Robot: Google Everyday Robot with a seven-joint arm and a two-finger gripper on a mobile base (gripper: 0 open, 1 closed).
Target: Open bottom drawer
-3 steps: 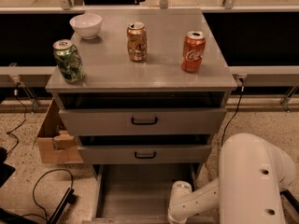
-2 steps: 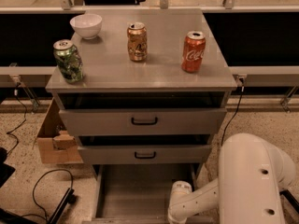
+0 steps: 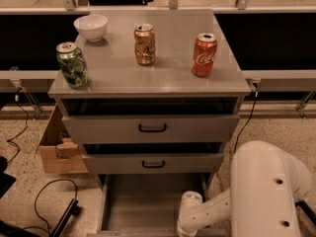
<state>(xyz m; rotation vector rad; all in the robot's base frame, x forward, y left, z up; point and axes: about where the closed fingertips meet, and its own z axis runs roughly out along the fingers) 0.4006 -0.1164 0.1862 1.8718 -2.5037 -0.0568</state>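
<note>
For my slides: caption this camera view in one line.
Bottom drawer stands open; arm reaches down to its front, claw out of view.

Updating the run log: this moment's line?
bottom drawer: pulled out | arm: at its front edge | claw: out of view, below frame

White arm (image 3: 266, 191) low at lower right, tool out of view past the bottom edge.
</note>
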